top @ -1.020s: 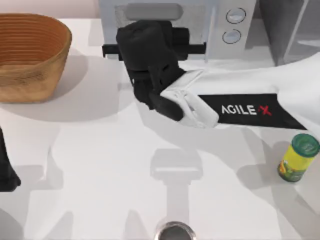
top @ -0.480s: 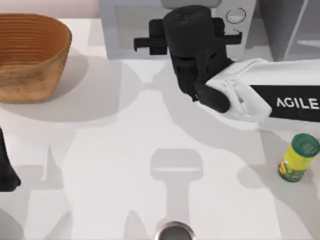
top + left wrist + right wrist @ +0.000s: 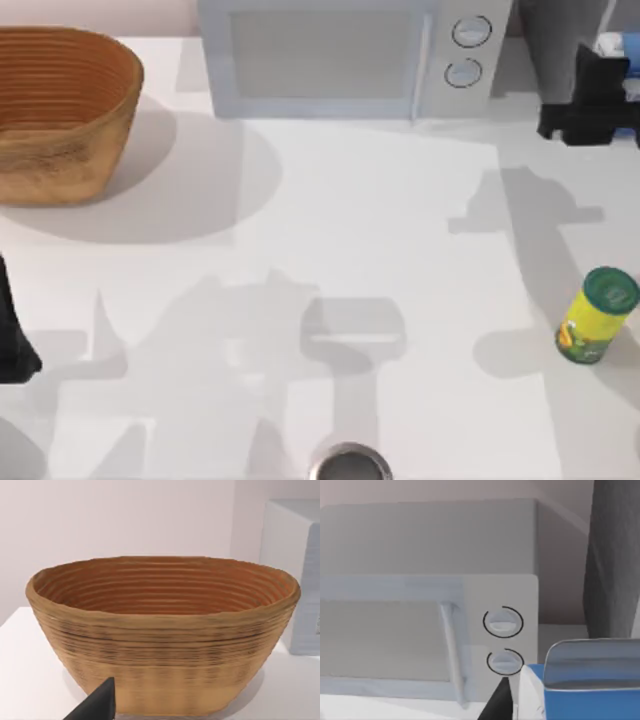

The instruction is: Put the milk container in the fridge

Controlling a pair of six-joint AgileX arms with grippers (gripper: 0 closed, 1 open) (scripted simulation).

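Observation:
The milk container (image 3: pixel 620 44), a blue-and-white carton, shows at the top view's far right edge, right in front of the dark grey fridge (image 3: pixel 552 45). My right gripper (image 3: pixel 598 98) is shut on it there, its black body just below the carton. In the right wrist view the carton (image 3: pixel 590 682) is close up, with one black finger (image 3: pixel 499 703) against its side and the fridge wall (image 3: pixel 615 555) just beyond. My left gripper (image 3: pixel 10 345) is parked at the table's left edge.
A light-grey microwave (image 3: pixel 330 55) with two round dials stands at the back, left of the fridge. A woven basket (image 3: pixel 60 110) sits at the back left. A yellow green-lidded can (image 3: pixel 595 315) stands at the right. A round metal object (image 3: pixel 348 465) is at the front edge.
My right arm has swung from in front of the microwave to the far right, carrying the milk container up to the fridge. The left arm has not moved.

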